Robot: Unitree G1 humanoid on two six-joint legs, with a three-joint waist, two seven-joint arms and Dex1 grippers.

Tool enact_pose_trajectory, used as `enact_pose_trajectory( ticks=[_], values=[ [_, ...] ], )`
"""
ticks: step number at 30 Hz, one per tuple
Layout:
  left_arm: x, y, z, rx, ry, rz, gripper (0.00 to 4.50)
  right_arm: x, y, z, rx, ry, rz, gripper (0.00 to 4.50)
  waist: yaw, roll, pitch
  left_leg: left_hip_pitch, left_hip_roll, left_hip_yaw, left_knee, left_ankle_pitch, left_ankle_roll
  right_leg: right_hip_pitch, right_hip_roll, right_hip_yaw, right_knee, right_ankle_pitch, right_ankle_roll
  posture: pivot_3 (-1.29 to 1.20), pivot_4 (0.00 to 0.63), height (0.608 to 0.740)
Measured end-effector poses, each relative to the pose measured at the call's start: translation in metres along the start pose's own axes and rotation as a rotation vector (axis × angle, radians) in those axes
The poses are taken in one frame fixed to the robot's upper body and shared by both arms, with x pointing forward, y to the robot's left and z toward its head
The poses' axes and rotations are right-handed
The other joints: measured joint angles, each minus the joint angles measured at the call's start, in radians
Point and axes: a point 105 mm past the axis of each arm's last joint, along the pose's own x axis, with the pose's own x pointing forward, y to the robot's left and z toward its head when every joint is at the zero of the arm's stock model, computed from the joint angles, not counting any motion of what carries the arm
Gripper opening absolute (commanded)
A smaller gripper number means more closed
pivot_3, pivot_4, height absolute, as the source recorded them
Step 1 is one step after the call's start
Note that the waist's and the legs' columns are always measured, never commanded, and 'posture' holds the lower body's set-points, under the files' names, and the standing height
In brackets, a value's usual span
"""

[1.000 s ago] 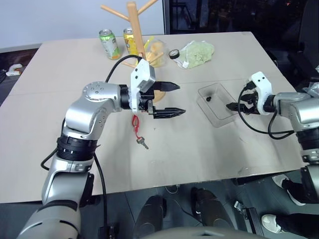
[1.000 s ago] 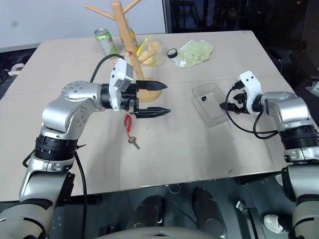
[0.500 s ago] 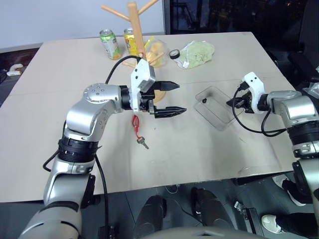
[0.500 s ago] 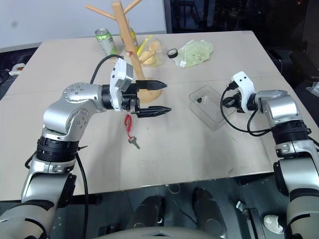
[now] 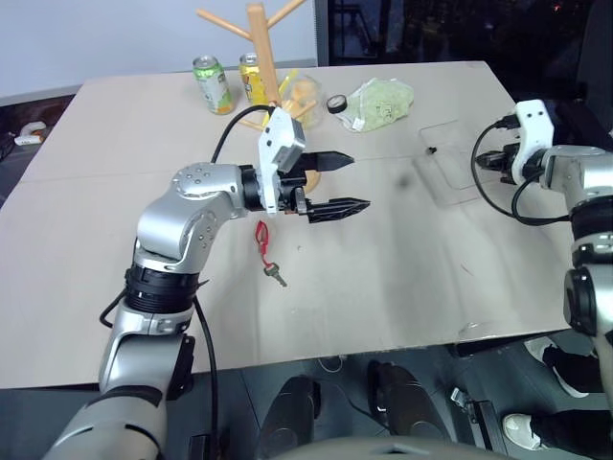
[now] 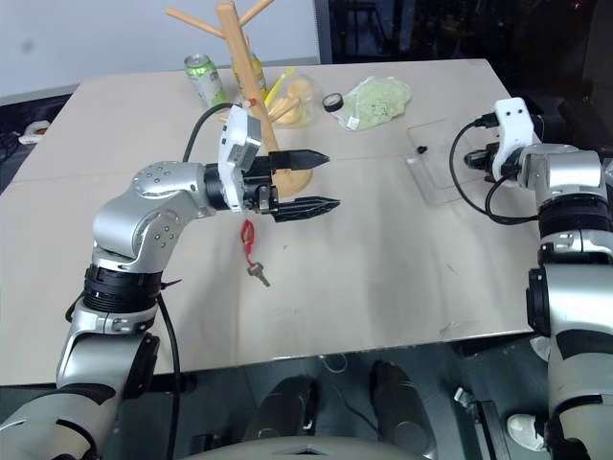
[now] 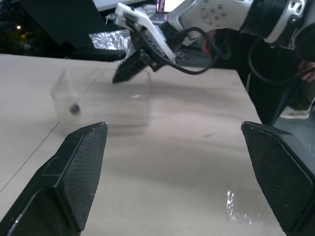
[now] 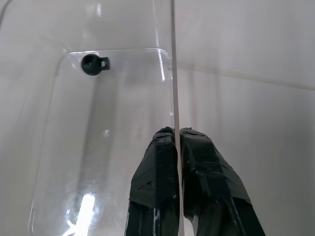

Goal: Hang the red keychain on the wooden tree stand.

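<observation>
1. Cans (image 5: pixel 213 83) stand at the far left of the table (image 5: pixel 115 240), just beside the wooden tree stand (image 5: pixel 259 43), whose pegs angle upward.
2. Left gripper (image 5: pixel 335 182) hovers with its jaws spread wide and empty, pointing right, above the table.
3. Red keychain (image 5: pixel 264 251) lies flat on the table, below and slightly nearer than that gripper; it looks light and limp, so pinching the cord loop rather than the small key seems best.
4. Open tabletop surrounds it, leaving room to descend.
5. Right gripper (image 8: pixel 176 142), far right, is clamped on the wall of a clear tray (image 8: pixel 113 123), held near the table's edge.
</observation>
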Motion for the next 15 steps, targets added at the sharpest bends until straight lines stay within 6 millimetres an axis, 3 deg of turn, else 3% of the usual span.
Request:
enact_pose_trajectory(
  ticks=[4,10,11,13,15],
  values=[
    [0.009,0.001,0.009,0.014,-0.027,-0.007,4.50,0.007,-0.018,-0.013,0.066,0.016,-0.124,0.02,-0.001,0.000,0.000,0.000,-0.001,0.002,-0.001,0.000,0.000,0.000,0.000,0.003,-0.001,0.000,0.000,0.00,0.150,0.740],
    [0.013,0.001,0.009,0.007,-0.035,-0.019,4.50,0.011,-0.026,-0.025,0.144,0.020,-0.193,0.02,-0.009,0.000,0.000,0.001,0.000,0.003,-0.003,0.000,0.000,0.000,0.000,0.004,-0.001,0.000,0.000,0.00,0.150,0.740],
    [0.014,0.001,0.009,0.006,-0.037,-0.020,4.50,0.012,-0.025,-0.026,0.148,0.018,-0.194,0.71,-0.010,0.000,0.000,0.001,0.000,0.004,-0.003,0.000,0.000,0.000,0.000,0.004,-0.001,0.000,0.000,0.00,0.150,0.740],
    [0.014,0.001,0.009,0.006,-0.037,-0.019,4.50,0.013,-0.022,-0.023,0.150,0.010,-0.183,1.33,-0.014,0.000,0.000,0.001,0.000,0.004,-0.003,0.000,0.000,0.000,0.000,0.004,-0.001,0.000,0.000,0.00,0.150,0.740],
    [0.013,0.001,0.009,0.007,-0.036,-0.016,4.50,0.013,-0.020,-0.017,0.146,-0.006,-0.165,2.29,-0.018,0.000,0.000,0.002,0.000,0.003,-0.003,0.000,0.000,0.000,0.000,0.004,-0.001,0.000,0.000,0.00,0.150,0.740]
  ],
)
